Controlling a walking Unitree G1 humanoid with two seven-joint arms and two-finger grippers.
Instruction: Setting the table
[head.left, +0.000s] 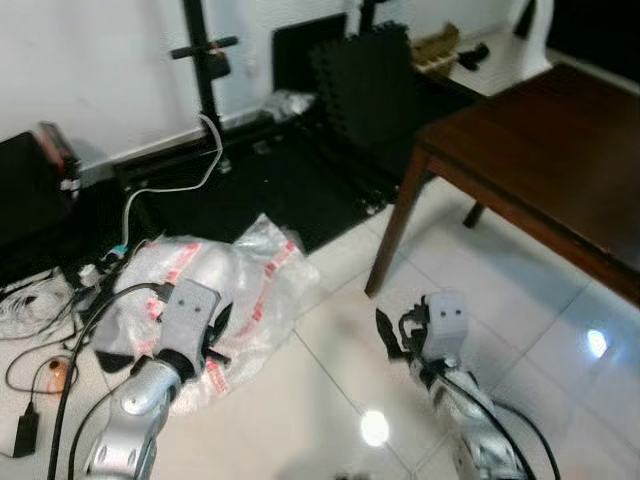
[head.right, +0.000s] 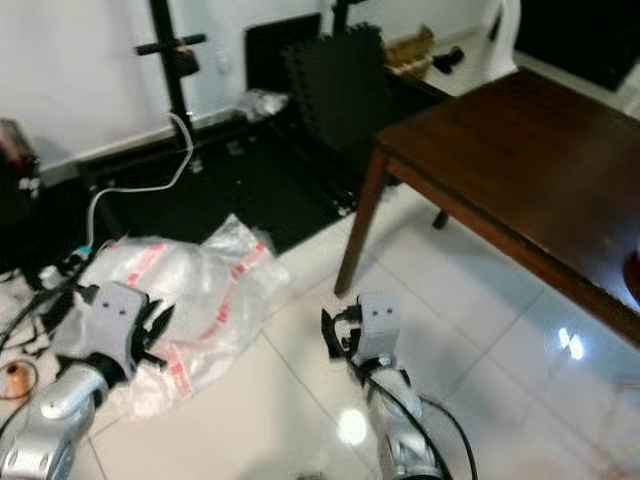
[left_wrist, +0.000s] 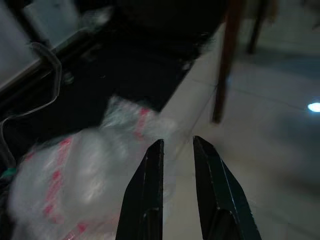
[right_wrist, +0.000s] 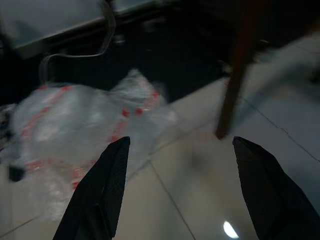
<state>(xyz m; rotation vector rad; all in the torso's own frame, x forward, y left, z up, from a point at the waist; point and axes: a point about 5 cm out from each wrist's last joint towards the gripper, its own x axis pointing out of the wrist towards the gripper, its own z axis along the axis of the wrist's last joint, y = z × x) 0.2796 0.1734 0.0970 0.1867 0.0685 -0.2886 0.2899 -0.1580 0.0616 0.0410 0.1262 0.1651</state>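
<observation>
Worktop: dark wooden worktop (head.left: 540, 150) at two o'clock, red plate partly in view on top, rigid and heavy; too little of the plate visible to judge a hold.
Floor: crumpled plastic wrap (head.left: 235, 285) at ten o'clock.
Left end effector (left_wrist: 176, 150): held low, fingers slightly parted, empty.
Right end effector (right_wrist: 182, 165): held low, spread wide, empty.

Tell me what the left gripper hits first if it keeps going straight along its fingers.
Most likely the black gear by the wall: the left gripper is empty, fingers narrowly apart, its tips nearly level over the plastic bag's edge. Depth is unclear; slightly off, it would meet the table leg.
</observation>
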